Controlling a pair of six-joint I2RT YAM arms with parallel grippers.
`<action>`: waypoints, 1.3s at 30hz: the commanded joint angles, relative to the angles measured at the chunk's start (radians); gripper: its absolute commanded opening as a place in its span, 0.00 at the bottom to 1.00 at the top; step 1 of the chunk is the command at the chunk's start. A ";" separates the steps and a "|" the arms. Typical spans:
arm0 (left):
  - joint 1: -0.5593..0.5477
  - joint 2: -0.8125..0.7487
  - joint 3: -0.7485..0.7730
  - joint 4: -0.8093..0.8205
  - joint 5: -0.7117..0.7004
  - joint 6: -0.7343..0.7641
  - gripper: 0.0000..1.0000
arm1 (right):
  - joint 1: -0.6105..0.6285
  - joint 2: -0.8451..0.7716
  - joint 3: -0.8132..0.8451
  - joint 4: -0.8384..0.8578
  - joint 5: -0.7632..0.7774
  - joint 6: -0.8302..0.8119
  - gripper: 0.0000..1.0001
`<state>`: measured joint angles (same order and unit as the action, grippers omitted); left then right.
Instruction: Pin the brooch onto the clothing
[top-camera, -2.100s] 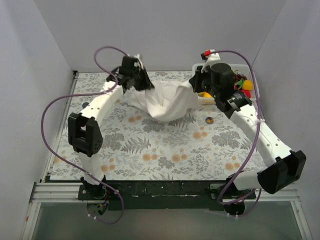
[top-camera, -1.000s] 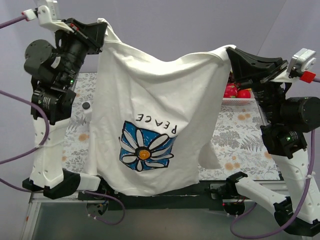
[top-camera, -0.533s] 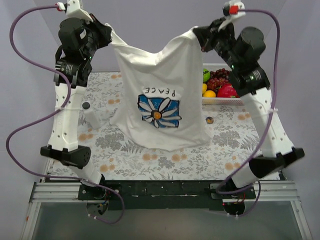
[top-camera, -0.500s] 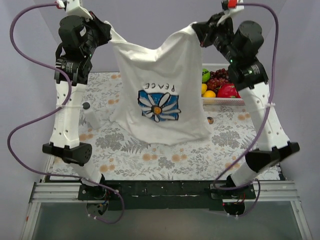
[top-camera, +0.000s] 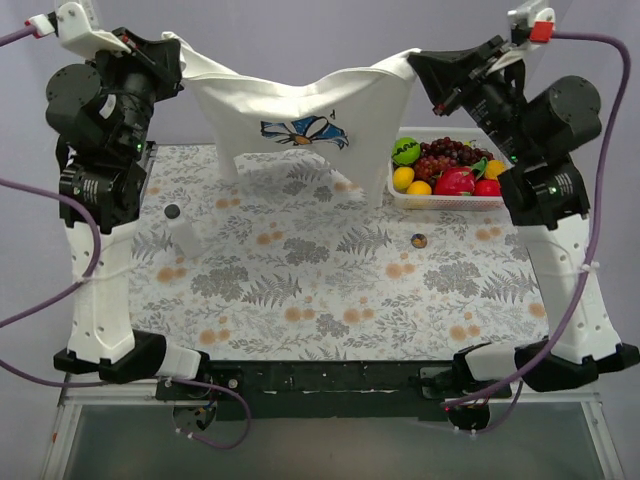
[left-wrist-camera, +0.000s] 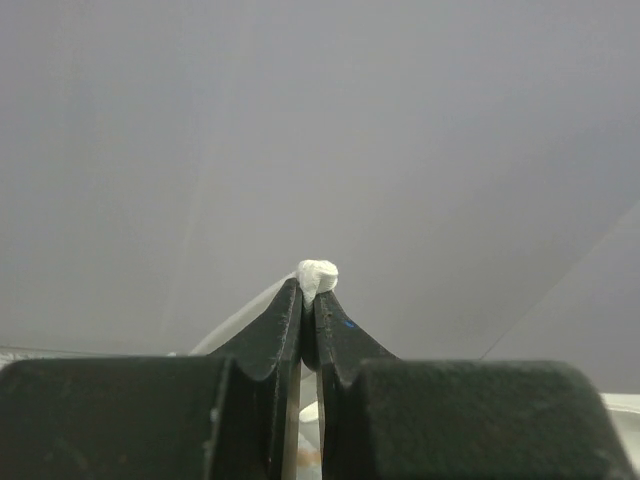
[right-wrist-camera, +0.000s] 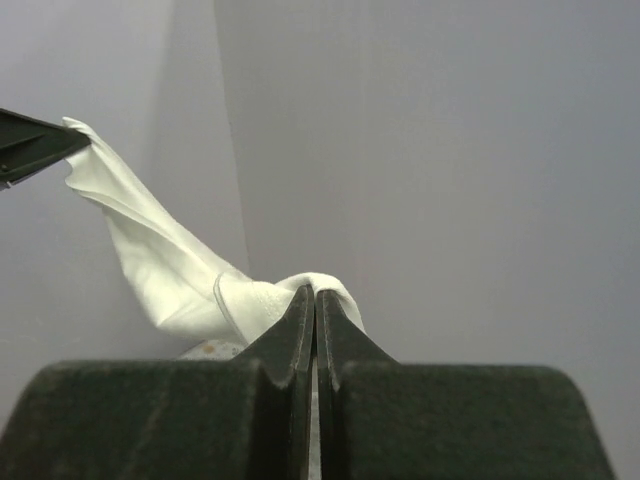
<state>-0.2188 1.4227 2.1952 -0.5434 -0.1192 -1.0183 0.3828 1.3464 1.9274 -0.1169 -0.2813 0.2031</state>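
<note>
White T-shirt hangs foreshortened, its flower print seemingly half hidden.

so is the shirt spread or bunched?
Spread: the shirt hangs stretched in the air between the left gripper and right gripper, each shut on a top corner.

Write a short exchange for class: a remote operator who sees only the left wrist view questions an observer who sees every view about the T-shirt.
Operator: My jaws pinch a bit of white cloth. What is it?
Observer: One end of the T-shirt, held above the table by the left gripper.
Operator: Is its other end held?
Observer: Yes, the right gripper is shut on the opposite end, so it hangs stretched between both.
</note>
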 joint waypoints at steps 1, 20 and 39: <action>0.002 -0.079 -0.025 0.025 0.018 -0.003 0.00 | 0.001 -0.081 -0.030 0.129 -0.042 0.015 0.01; 0.001 0.056 0.084 -0.122 0.038 -0.029 0.00 | 0.002 -0.014 -0.021 0.030 0.021 -0.031 0.01; 0.019 0.064 0.097 0.066 -0.109 -0.020 0.00 | -0.078 0.128 0.136 0.183 -0.070 0.142 0.01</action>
<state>-0.2085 1.6543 2.3112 -0.6209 -0.2008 -1.0473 0.3077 1.6119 2.0682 -0.1299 -0.3271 0.3023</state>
